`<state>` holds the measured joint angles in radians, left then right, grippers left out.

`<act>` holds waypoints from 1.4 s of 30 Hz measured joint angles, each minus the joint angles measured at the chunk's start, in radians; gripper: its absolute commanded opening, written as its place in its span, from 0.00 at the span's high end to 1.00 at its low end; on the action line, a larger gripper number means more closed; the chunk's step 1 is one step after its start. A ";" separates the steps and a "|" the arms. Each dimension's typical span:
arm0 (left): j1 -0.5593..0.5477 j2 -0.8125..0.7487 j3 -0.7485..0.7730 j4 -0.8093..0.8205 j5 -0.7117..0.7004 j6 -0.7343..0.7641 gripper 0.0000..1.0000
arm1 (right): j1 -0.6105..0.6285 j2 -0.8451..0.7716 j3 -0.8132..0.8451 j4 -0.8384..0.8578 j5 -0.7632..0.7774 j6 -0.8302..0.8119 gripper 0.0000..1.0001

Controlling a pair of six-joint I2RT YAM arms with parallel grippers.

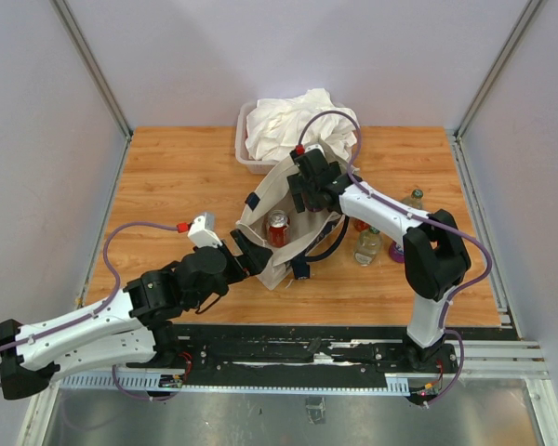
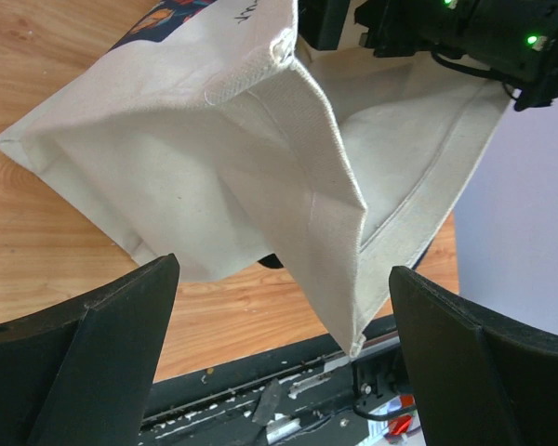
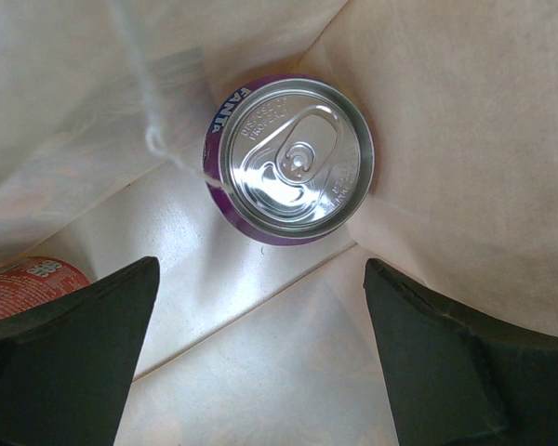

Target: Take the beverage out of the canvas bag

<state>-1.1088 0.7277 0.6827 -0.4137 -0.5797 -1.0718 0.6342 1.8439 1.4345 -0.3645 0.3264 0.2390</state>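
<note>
The cream canvas bag (image 1: 260, 209) stands open in the middle of the table. A red can (image 1: 277, 228) stands inside it. In the right wrist view a purple Fanta can (image 3: 293, 158) stands upright on the bag's floor, with the red can's edge (image 3: 28, 279) at the left. My right gripper (image 1: 305, 197) hangs open inside the bag's far side, above the purple can and not touching it (image 3: 260, 362). My left gripper (image 1: 254, 254) is open at the bag's near left corner. The bag's seamed corner (image 2: 335, 214) lies between its spread fingers.
A clear tub of white cloth (image 1: 245, 153) stands behind the bag. Some bottles (image 1: 367, 244) (image 1: 414, 197) stand right of the bag by the right arm. The bag's navy handle (image 1: 330, 240) loops on the table at its right.
</note>
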 measured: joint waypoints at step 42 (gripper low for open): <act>0.000 0.180 -0.063 0.166 0.067 0.013 1.00 | -0.043 -0.006 0.037 0.055 0.108 0.122 0.05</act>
<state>-1.1084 0.9073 0.6201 -0.2478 -0.5129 -1.0592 0.5911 1.8374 1.4712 -0.3092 0.4343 0.3607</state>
